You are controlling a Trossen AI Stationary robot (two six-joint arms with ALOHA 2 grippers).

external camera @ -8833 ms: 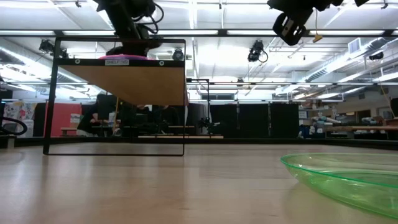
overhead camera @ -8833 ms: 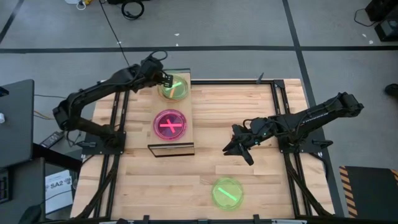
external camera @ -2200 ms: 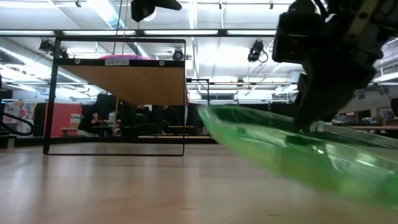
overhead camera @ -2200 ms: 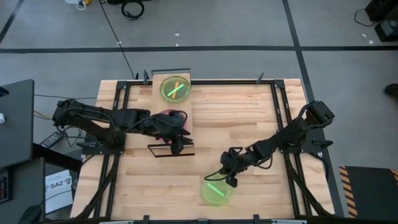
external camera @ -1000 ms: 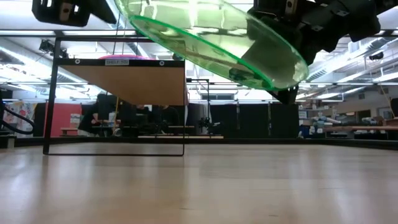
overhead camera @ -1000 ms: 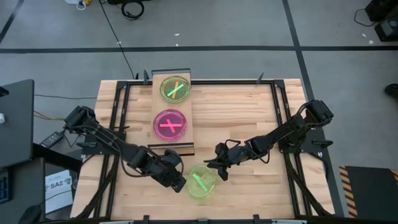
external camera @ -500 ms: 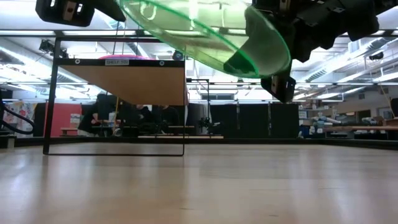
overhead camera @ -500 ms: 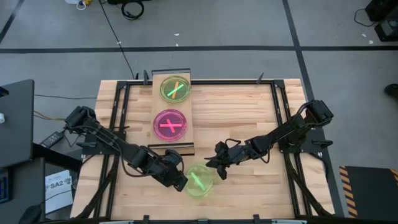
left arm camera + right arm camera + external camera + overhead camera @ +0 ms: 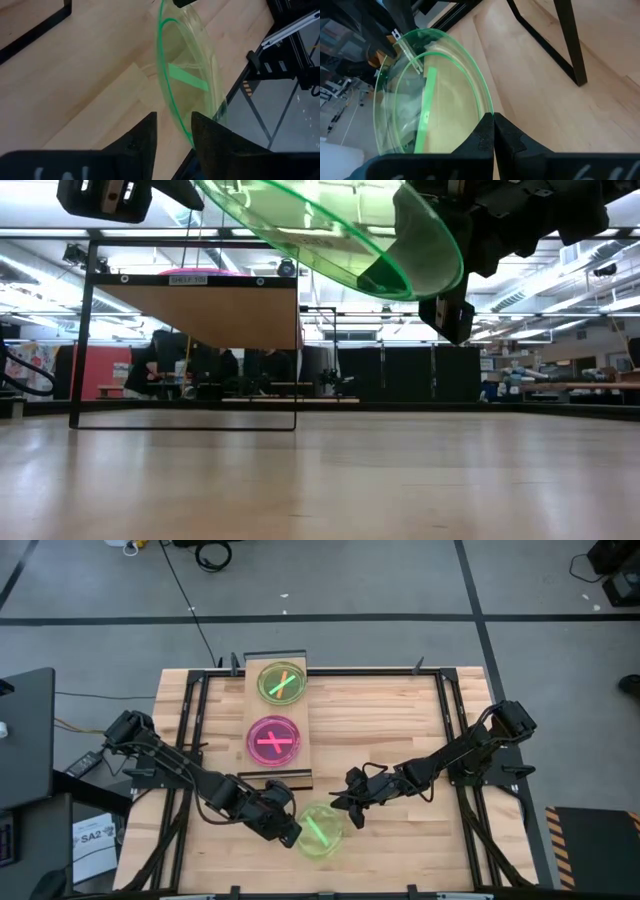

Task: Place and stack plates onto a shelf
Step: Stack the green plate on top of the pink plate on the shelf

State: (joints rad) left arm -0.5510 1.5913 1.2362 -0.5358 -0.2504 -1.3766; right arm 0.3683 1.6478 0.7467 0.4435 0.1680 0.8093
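A translucent green plate (image 9: 320, 830) with a bright green stripe hangs tilted above the table's near middle. My right gripper (image 9: 345, 815) is shut on its right rim. My left gripper (image 9: 293, 835) is open at the opposite rim; in the left wrist view (image 9: 172, 135) its fingers stand on either side of that rim with a gap showing. A pink plate (image 9: 273, 740) and a yellow-green plate (image 9: 281, 683), each showing crossed stripes, lie flat on the shelf (image 9: 300, 712) at the table's far end, just left of centre. My right gripper pinches the green plate's rim (image 9: 487, 112) between its two shut fingers, coming from the table's right and slanting down. The plate is lifted clear of the table and tilted, its lower side by this gripper (image 9: 440, 270). Whether my left gripper touches the rim (image 9: 186, 131), I cannot tell.
The shelf's dark frame (image 9: 275, 783) stands just beyond the held plate, and the shelf board (image 9: 210, 310) shows raised in the low view. Black rails (image 9: 455, 740) run along the table's left and right sides. Bare wood lies right of the shelf.
The green plate has tipped a little in the air: in the low view its lower rim by my right gripper stands higher than a second ago. Both arms have moved and come lower since the earlier pictures, and are now still.
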